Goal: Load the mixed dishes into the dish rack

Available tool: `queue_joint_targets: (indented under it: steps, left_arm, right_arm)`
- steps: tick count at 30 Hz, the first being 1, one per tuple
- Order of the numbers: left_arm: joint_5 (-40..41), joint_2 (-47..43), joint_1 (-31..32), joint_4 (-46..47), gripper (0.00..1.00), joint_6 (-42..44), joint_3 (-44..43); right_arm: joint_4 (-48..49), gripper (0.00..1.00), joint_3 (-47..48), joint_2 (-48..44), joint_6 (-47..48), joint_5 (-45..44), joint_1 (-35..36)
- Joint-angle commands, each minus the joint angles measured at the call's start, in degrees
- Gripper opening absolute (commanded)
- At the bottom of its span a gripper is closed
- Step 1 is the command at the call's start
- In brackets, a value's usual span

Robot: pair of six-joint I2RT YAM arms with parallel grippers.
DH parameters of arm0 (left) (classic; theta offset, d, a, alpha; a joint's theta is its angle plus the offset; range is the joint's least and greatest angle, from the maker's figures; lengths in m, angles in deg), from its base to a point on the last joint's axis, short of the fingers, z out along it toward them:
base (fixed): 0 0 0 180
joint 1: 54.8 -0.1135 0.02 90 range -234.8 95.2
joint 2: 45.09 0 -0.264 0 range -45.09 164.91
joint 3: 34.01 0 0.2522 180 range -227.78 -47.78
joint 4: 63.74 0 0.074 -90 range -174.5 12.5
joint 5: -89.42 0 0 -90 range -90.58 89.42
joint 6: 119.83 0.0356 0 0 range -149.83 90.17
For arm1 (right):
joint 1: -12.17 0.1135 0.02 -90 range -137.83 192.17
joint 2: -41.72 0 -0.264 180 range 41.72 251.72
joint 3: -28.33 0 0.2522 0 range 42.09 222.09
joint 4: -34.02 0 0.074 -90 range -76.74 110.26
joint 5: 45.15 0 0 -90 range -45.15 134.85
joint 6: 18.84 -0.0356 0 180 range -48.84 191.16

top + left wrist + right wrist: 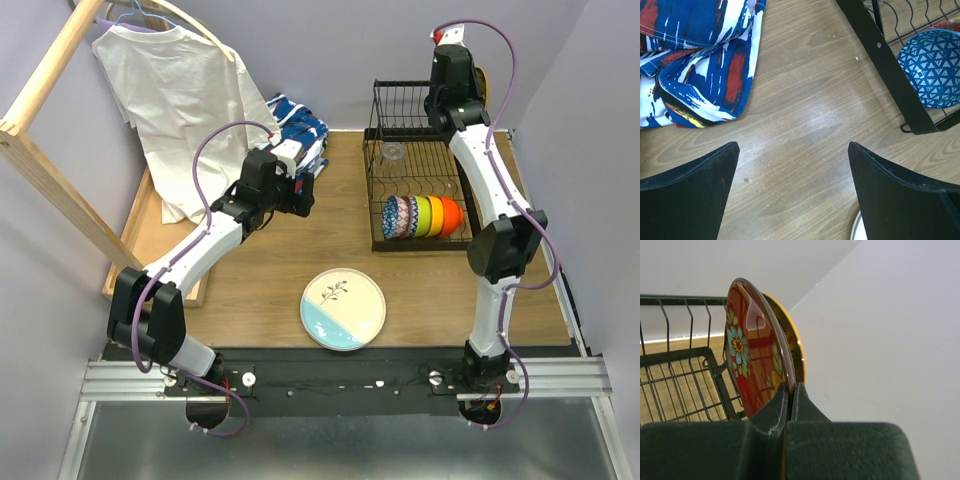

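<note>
Right gripper (790,387) up at the rear right corner of the black wire dish rack (420,175), jaws pinched fully together on the lower rim of the glossy red floral plate (747,355). The plate stands on edge, nearly edge-on to the wrist camera, with the yellow-brown plate (794,340) just behind it, the two close to parallel. Cannot tell whether the red plate's rim sits in a slot. Row of small coloured bowls (422,217) on edge along the rack's front. Left gripper (792,145) spread to its widest, holding nothing, over bare wooden table (250,270) left of the rack. One dish left out: the round pale blue and cream plate (343,309), lying flat on the table at the near edge, between the two arm bases. From the left gripper it lies toward the bases and a little to the right; only a sliver of its rim shows at the bottom of the left wrist view. Judgement: the left arm is nearer and free. The plate is round, so it has no long axis; since it lies flat, a grip must come at its rim.
</note>
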Motion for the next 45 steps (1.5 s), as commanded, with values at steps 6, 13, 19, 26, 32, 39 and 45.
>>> queue_joint_targets:
  steps: [6,13,19,26,32,39,45]
  left_arm:
    - [-0.3,1.1,0.1,1.1,0.99,0.3,-0.9]
    - [-3.5,1.8,0.4,2.7,0.99,1.0,-0.2]
    - [-6.4,4.4,0.6,1.6,0.99,0.9,-0.4]
    - [-8.5,6.8,1.4,0.9,0.99,1.7,-0.9]
    - [-12.6,9.3,2.6,-1.4,0.99,4.6,-1.5]
    - [-22.1,11.7,4.6,-7.0,0.97,16.1,-1.9]
    - [-31.6,13.8,5.9,-17.8,0.86,27.6,-1.6]
  right_arm:
    - [1.0,0.01,2.2,2.2,-1.7,1.5,-0.2]
    - [-2.6,0.15,4.0,2.9,-3.5,3.9,-0.3]
    - [-5.1,0.51,4.9,1.8,-3.6,6.0,-0.3]
    - [-7.6,0.6,6.9,-1.9,-4.0,9.0,0.4]
    - [-7.7,0.64,5.7,-8.5,-7.0,14.7,1.0]
    - [-9.8,0.74,-7.9,-20.2,-13.1,30.4,1.0]
    - [-13.5,0.84,-31.8,-34.4,-19.3,56.0,0.9]
